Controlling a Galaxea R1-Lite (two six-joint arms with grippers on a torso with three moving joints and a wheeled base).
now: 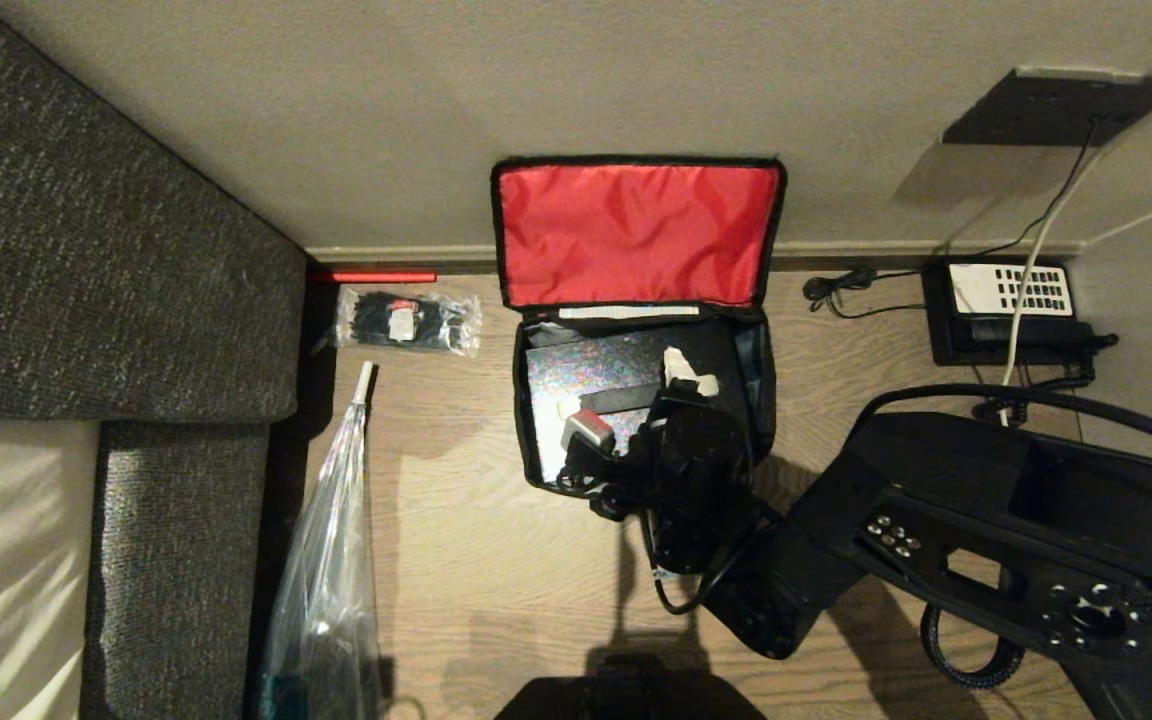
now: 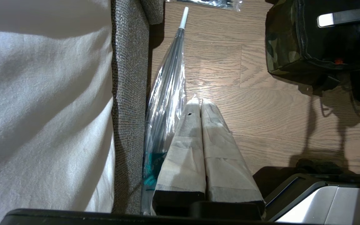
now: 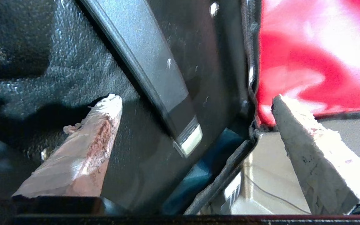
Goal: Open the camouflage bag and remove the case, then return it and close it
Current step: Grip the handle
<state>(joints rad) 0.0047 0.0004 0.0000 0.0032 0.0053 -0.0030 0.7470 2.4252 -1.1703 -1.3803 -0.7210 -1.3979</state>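
One rigid black case (image 1: 626, 385) sits in the open bag (image 1: 636, 235) on the floor as I hold my right tool (image 1: 636, 395), fingers spread and empty, over its handle (image 3: 158, 72), the firmest grip for a slick, probably hefty shell.

camouflage bag (image 1: 636, 330): lid open against wall | right gripper (image 1: 636, 395): above bag | telephone (image 1: 1006, 310): right
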